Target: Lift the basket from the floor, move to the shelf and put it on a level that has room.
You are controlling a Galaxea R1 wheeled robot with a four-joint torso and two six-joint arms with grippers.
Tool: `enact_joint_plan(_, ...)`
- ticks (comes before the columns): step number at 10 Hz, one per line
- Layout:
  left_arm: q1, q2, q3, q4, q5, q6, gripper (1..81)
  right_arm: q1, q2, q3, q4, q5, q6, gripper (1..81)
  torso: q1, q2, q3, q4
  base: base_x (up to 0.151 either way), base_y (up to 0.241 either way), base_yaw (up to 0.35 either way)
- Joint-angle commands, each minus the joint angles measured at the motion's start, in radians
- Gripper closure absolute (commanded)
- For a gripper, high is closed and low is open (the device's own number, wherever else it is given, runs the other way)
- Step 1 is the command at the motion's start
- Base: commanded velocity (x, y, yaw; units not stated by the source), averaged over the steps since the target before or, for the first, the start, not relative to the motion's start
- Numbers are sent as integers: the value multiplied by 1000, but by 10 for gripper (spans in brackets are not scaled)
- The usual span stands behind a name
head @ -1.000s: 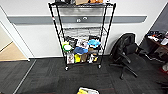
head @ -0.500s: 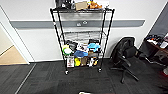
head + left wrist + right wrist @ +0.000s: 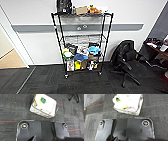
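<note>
Dark grey carpeted floor before a white wall; black wire shelf centre frame in the head view. Cream basket flat on the carpet, ahead of both wrists, tilted diagonally, roughly equally near each arm. Claw state on either arm: cannot tell.
</note>
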Motion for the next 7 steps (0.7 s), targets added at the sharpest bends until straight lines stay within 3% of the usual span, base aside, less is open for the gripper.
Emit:
enact_joint_plan(1, -80, -23, 11, -21, 84, 3, 10, 46, -15, -2, 12, -48, 9, 10, 63, -97, -91, 0, 0, 0, 0)
enact_joint_plan(7, -213, 28, -95, -85, 222, 3, 10, 54, -16, -8, 12, -48, 9, 10, 190, -296, -277, 0, 0, 0, 0)
